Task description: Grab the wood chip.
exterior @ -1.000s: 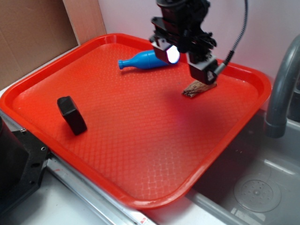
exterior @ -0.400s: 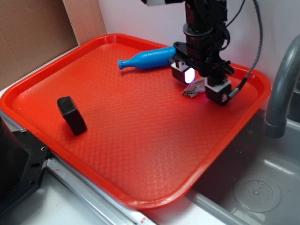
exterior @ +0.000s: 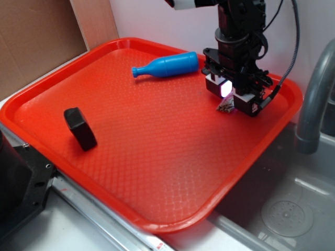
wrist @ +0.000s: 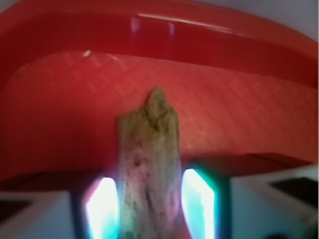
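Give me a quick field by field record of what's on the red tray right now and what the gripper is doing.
surface: red tray beside a sink
target: wood chip, lying on the tray near its far right corner
gripper: gripper lowered over the chip, one finger on each side of it
contact: fingers close to the chip; whether they are pressing it cannot be told
other items: blue bottle lying on its side at the back; black block at the left

fingers straddle the wood chip on the red tray.
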{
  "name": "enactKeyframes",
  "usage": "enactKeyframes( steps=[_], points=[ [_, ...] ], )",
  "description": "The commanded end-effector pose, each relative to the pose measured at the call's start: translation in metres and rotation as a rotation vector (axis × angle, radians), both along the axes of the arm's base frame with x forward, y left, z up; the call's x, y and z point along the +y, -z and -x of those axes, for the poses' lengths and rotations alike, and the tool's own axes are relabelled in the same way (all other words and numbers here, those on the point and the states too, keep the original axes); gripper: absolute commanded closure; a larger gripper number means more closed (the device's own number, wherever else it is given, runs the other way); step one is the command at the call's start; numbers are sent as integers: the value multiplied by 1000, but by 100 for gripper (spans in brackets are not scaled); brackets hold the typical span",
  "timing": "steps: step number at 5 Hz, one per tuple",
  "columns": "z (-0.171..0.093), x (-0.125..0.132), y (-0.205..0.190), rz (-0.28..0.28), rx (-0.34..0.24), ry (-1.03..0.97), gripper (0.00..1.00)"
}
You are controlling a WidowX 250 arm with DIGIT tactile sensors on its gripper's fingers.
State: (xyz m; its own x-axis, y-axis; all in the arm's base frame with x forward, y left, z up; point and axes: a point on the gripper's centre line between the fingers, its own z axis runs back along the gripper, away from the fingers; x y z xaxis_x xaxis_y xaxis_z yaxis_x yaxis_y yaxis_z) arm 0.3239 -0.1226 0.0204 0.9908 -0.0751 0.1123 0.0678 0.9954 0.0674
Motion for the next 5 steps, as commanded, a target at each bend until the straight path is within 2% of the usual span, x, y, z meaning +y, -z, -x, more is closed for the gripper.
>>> enactKeyframes(
  steps=[1,2,3,5],
  points=[
    [9,8,-43,16,-43,40,100],
    [23,17,-88,43,-40,66,100],
    [39,33,-122,105,-44,45,100],
    [96,60,-165,132,32,-117,100]
  ],
)
